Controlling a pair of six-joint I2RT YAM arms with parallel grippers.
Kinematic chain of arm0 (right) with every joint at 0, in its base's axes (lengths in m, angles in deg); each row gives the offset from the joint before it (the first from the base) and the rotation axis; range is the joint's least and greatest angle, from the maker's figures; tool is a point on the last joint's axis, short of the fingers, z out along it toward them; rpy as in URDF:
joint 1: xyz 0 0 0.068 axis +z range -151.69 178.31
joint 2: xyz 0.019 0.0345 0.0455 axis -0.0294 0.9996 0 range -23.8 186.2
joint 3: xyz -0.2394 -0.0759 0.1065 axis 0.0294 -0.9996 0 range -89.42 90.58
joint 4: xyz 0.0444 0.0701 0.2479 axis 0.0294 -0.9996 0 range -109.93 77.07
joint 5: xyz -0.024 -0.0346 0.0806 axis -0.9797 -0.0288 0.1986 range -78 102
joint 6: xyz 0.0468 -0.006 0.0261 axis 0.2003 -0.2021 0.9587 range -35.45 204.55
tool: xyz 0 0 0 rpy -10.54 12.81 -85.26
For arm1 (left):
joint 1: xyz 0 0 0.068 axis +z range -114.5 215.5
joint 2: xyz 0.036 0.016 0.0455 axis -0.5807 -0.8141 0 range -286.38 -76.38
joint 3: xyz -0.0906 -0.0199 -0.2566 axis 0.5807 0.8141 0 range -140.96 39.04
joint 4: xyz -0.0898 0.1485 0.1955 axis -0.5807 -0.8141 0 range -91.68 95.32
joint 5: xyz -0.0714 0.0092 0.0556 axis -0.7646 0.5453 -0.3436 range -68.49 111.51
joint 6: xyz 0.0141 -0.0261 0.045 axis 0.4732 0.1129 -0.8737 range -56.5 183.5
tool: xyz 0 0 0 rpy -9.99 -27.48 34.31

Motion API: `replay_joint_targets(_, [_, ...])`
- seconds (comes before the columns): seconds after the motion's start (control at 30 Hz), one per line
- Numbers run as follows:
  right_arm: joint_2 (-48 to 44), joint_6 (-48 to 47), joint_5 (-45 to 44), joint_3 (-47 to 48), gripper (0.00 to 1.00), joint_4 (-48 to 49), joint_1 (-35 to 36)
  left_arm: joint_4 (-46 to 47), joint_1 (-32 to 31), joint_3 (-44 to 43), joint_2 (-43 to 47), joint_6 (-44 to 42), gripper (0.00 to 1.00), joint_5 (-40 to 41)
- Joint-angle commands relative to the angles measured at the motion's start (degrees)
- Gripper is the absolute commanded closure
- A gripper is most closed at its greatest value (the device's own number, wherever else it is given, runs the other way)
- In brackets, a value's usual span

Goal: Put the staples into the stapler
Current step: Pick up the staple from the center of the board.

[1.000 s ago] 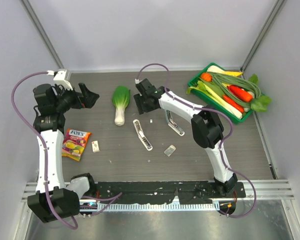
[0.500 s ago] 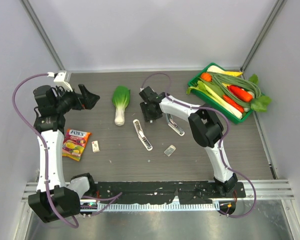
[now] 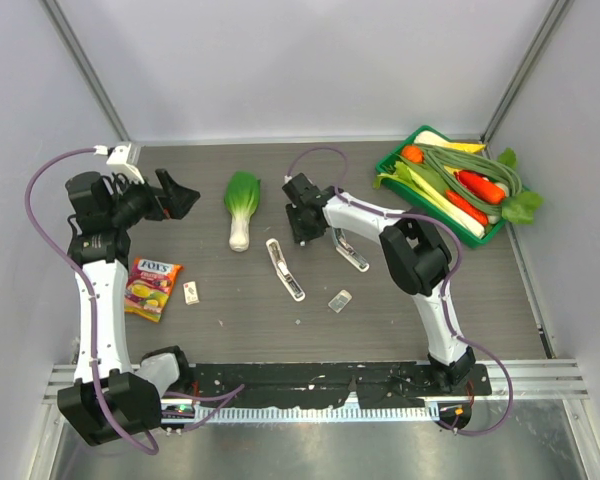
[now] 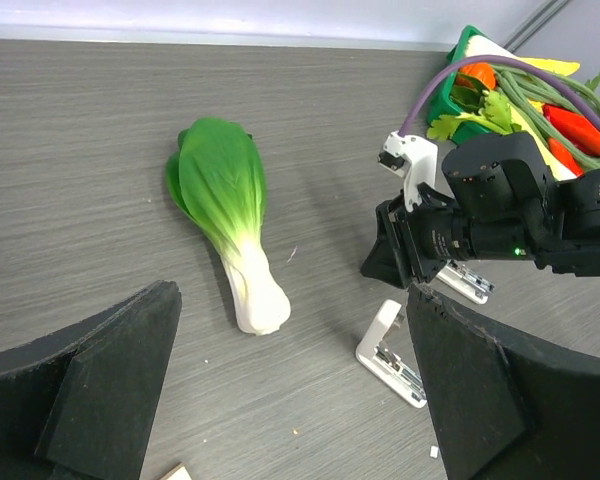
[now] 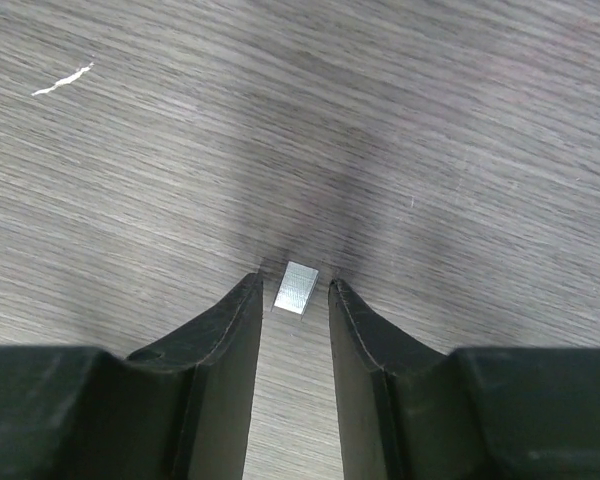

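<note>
The white stapler point(image 3: 285, 268) lies hinged open mid-table, its metal channel showing point(image 4: 390, 345). The whitish staples box point(image 3: 191, 292) lies to its left. My right gripper point(image 3: 302, 236) points down at the table just behind the stapler. In the right wrist view its jaws point(image 5: 293, 281) straddle a tiny silvery strip of staples point(image 5: 297, 288), with a thin gap on each side, so it is open. My left gripper point(image 3: 185, 197) hovers wide open at the far left with nothing between its fingers point(image 4: 110, 400).
A bok choy point(image 3: 242, 205) lies left of the right gripper. A pale bar point(image 3: 350, 248) lies to the gripper's right, with a small silvery piece point(image 3: 340, 300) nearer the front. A green tray point(image 3: 390, 160) of vegetables sits at the back right, and a candy packet point(image 3: 152, 288) at the left.
My right gripper has come down and slightly right onto the table over the staple strip, and its jaws have narrowed around it. The left arm has barely moved.
</note>
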Motion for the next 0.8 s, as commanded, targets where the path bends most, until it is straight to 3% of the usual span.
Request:
replay_joint_targets(0.0, [-1.7,0.6,-0.5,-1.1,0.62,0.0,0.7,3.1,0.6,0.2,0.2,0.6,0.00,-1.7])
replay_joint_targets(0.2, [-1.0,-0.8,-2.9,-0.5,0.64,-0.7,2.1,3.5,0.6,0.5,0.3,0.8,0.00,-1.9])
replay_joint_targets(0.5, [-1.6,-2.3,-4.8,-0.5,0.76,-1.6,3.7,4.2,0.8,0.9,0.3,1.3,0.00,-2.4])
replay_joint_targets(0.77, [-2.8,-3.1,-5.7,0.9,0.78,-1.9,3.4,5.0,0.7,1.4,0.2,1.9,0.00,-3.4])
